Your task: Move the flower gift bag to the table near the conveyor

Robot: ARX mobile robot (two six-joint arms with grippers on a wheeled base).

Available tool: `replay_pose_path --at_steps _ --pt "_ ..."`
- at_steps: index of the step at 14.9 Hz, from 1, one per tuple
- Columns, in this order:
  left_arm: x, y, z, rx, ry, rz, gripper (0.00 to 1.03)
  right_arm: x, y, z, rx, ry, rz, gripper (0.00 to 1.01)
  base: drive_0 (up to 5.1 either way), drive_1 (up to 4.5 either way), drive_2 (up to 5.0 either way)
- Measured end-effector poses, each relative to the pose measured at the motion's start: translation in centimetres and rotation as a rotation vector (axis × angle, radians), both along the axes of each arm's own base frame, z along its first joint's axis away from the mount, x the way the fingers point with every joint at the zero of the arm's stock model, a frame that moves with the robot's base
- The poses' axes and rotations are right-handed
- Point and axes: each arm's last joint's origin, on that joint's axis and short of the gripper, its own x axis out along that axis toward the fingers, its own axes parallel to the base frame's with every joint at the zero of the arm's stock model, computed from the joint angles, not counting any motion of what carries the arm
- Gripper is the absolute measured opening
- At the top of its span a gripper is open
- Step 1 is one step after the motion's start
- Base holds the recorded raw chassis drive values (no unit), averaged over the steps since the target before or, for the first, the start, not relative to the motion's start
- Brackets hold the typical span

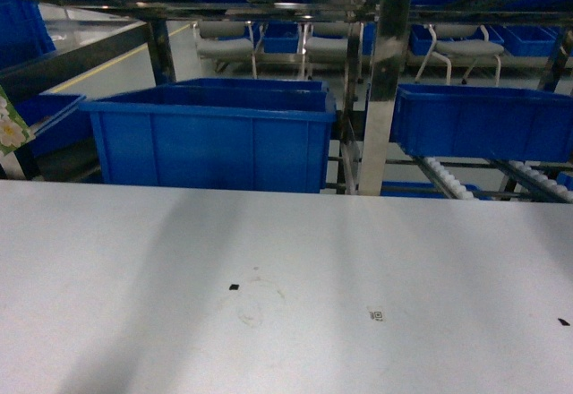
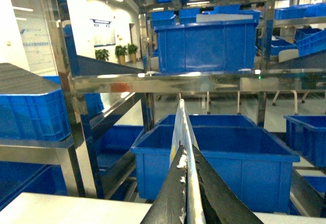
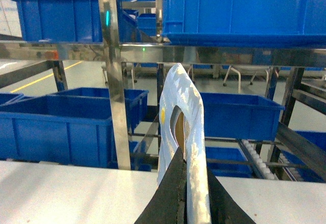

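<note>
In the left wrist view I see the flower gift bag (image 2: 181, 122) edge-on, a thin pale strip with a yellow spot. My left gripper (image 2: 187, 150) is shut on it, above the white table (image 2: 51, 208). One flowered corner of this bag (image 1: 11, 130) shows at the head view's far left edge. My right gripper (image 3: 193, 158) is shut on a pale blue gift bag (image 3: 196, 112) with a cut-out handle hole, held upright over the table (image 3: 61, 188). The conveyor (image 1: 448, 179) with its white rollers stands just behind the table. Neither gripper shows in the head view.
Large blue bins (image 1: 210, 139) sit on the steel rack behind the table's far edge, another at right (image 1: 483, 121). A shiny steel post (image 1: 389, 81) stands between them. More bins (image 2: 206, 46) fill the shelf above. Small dark marks (image 1: 235, 286) dot the tabletop (image 1: 269, 260).
</note>
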Motion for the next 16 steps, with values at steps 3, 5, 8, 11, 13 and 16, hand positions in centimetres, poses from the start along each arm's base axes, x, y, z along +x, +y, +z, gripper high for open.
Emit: replay_pose_path --at_steps 3,5,8,11,13,16 --pt "0.0 0.0 0.0 -0.001 -0.003 0.000 0.02 0.0 0.0 0.0 0.000 -0.002 0.000 0.02 -4.9 3.51 0.9" --pt "0.0 0.0 0.1 -0.001 -0.004 0.000 0.02 0.1 0.0 0.0 -0.002 -0.015 0.007 0.02 -4.9 3.51 0.9" --pt "0.0 0.0 0.1 -0.001 -0.004 0.000 0.02 2.2 -1.2 -1.1 -0.014 -0.017 0.043 0.02 -4.9 3.51 0.9" --pt "0.0 0.0 0.1 -0.001 -0.005 0.000 0.02 5.5 -2.2 -4.5 -0.014 0.038 0.073 0.02 -1.6 1.17 0.3" --pt "0.0 0.0 0.1 -0.001 -0.005 0.000 0.02 7.0 -3.1 -6.9 -0.028 0.089 0.069 0.02 0.0 0.00 0.0" --pt "0.0 0.0 0.1 -0.001 -0.005 0.000 0.02 7.6 -3.9 -8.9 -0.026 0.145 0.062 0.02 0.0 0.00 0.0"
